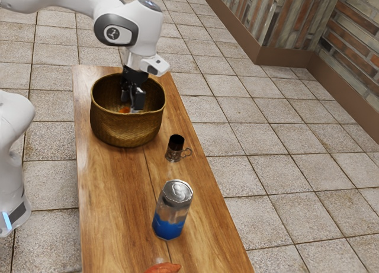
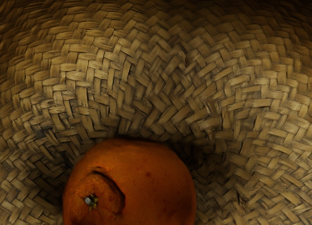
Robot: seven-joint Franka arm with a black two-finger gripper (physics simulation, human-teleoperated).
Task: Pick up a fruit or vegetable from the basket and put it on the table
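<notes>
Reaching into woven basket, hand parted, orange close by

Exterior view: illumination is bright and diffuse across the floor and table. A pale sheen lies on the wood; small highlights mark the metal lid of the can. Shade occupies the hollow of the basket, and the interior of the mug is nearly black. Wrist view: illumination is dim and warm. The weave darkens toward the outer areas. Deep shadow borders the orange; the light appears to come from above
</notes>
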